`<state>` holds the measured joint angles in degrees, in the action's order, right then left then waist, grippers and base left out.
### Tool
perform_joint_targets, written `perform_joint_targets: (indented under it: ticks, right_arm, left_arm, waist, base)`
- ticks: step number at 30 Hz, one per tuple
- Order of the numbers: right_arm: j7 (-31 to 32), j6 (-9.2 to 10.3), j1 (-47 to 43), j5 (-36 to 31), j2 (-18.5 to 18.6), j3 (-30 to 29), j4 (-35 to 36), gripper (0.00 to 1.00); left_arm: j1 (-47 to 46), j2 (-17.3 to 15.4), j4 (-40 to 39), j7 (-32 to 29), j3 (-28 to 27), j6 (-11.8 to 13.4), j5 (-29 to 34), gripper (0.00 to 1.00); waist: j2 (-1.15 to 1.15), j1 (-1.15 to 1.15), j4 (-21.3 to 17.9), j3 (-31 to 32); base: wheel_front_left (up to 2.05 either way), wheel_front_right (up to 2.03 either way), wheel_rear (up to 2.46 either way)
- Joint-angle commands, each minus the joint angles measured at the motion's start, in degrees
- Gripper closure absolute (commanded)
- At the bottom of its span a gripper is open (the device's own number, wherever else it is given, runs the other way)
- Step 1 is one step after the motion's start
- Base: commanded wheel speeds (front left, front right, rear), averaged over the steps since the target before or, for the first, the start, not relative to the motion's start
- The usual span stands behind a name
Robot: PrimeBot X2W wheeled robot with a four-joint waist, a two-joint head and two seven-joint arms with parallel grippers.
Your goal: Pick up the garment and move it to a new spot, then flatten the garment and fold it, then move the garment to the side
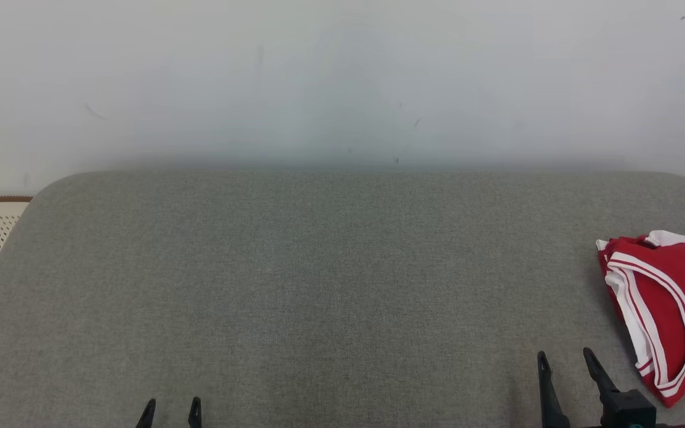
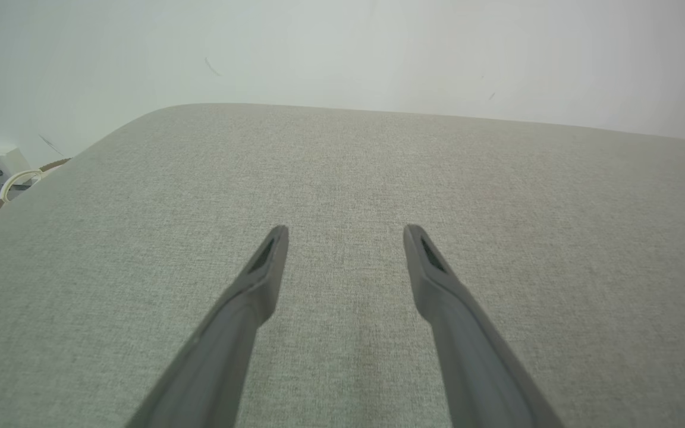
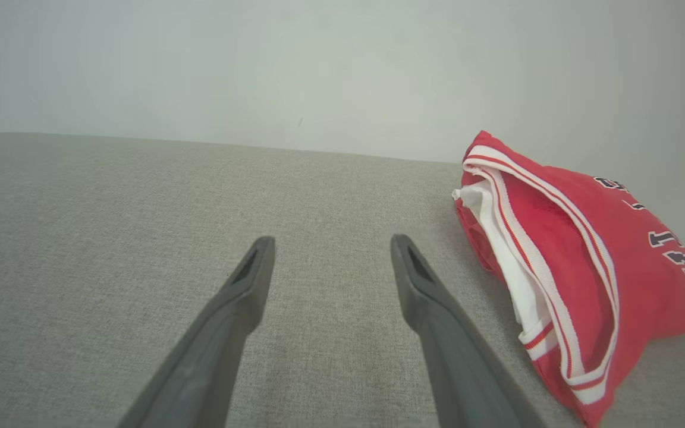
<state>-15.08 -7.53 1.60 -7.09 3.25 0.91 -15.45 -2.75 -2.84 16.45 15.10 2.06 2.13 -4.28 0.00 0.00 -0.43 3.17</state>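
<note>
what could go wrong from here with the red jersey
1. The red jersey lies at the far right side of the grey cushion, partly out of the head view; a nudge might push it off the edge.
2. It is bunched in layers, so the open right gripper may pinch only one layer and drag the rest.

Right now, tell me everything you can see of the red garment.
The red garment is a jersey-like knit with white-and-red striped trim, a white layer inside and dark blue letters edged white. It lies folded at the right end of the grey padded surface, cut off by the head view's edge. Only that surface touches it; the right gripper, open, stands apart to its left.
</note>
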Motion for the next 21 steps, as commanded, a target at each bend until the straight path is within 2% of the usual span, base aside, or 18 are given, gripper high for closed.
perform_joint_targets:
  ticks: [1,21]
  right_arm:
    - [0.0,0.01,0.3,0.0,0.0,0.0,0.6,0.00]
    - [0.0,0.02,1.7,0.6,0.0,0.3,0.6,0.00]
  left_arm:
    - [-0.4,0.0,-0.4,0.0,-0.1,0.0,0.0,0.00]
    - [-1.7,-0.1,-0.7,0.0,-0.1,-0.1,-0.2,0.00]
  waist:
    - [0.00,0.00,0.0,-0.1]
    - [0.00,0.00,-0.1,-1.0]
  base:
    - [0.00,0.00,0.00]
    - [0.00,0.00,0.00]
